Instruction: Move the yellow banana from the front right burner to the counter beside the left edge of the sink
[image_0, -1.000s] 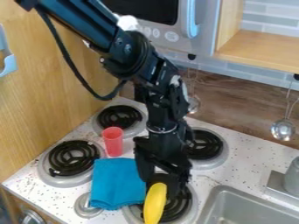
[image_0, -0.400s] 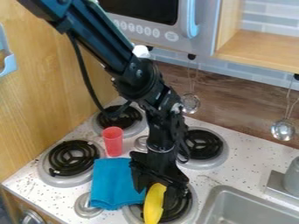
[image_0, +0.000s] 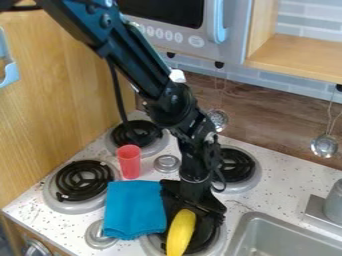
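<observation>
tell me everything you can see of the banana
The banana is smooth, yellow and gently curved; toy or real, I can't tell. It slants over the front right burner, beside the blue cloth, upper end at the gripper, though contact is unclear. Its lower end reaches the picture's bottom edge.

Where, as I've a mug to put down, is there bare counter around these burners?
The widest bare patch of counter lies between the back right burner, the wooden backsplash and the sink. A smaller one lies between the front left burner and the counter's front edge. It is crowded around the tool, banana and blue cloth.
</observation>
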